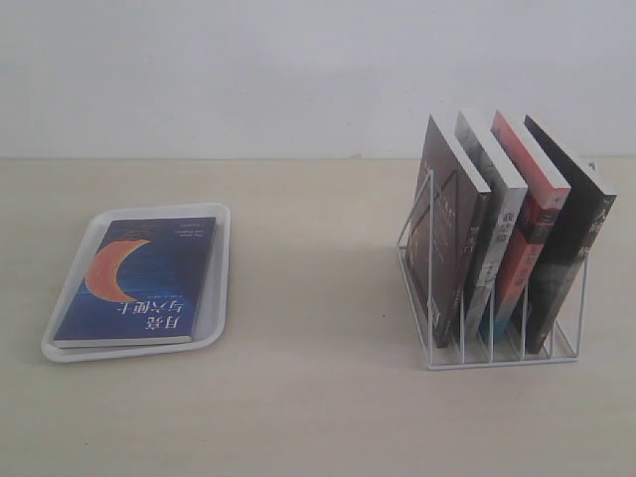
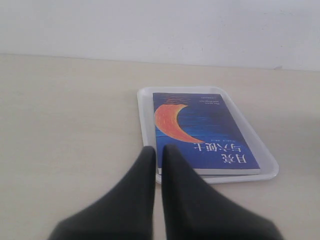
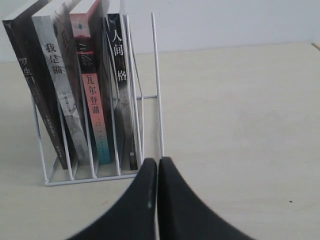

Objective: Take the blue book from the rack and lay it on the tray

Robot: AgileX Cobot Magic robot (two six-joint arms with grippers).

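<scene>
Lying flat in the tray (image 1: 214, 298), lower left, the blue book (image 1: 134, 283) looks delivered — left gripper (image 2: 158, 150), right gripper (image 3: 158, 161) both tips-together, empty.

Lab-like: beige tabletop (image 1: 318, 417), blank white wall (image 1: 248, 70).

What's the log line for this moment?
blue book: flat on tray | rack: holds four books | left gripper: shut, empty | right gripper: shut, empty

Wide tabletop (image 1: 318, 298) separates tray (image 1: 213, 298) from rack (image 1: 502, 364), where four leaning books (image 1: 517, 238) crowd the slots.
</scene>
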